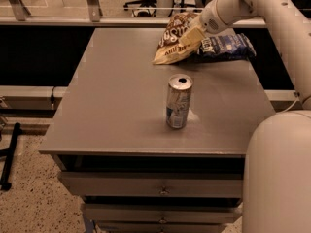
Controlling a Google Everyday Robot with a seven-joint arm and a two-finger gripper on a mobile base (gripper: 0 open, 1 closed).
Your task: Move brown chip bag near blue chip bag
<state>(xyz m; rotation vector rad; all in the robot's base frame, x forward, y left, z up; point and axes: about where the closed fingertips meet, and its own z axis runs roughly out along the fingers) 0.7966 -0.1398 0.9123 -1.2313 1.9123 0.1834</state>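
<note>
The brown chip bag (171, 41), brown on top with a tan lower band, sits tilted at the far right of the table, its lower edge on the surface. My gripper (192, 35) reaches in from the upper right and is opening at the bag's right side. The blue chip bag (227, 46), dark navy with white lettering, lies flat just to the right of the brown bag, touching or nearly touching it. Part of it is hidden behind my gripper.
A silver drink can (178, 102) with an open top stands upright in the middle of the grey table (112, 91). Drawers are below the table's front edge. My white arm and base fill the right side. A railing runs behind the table.
</note>
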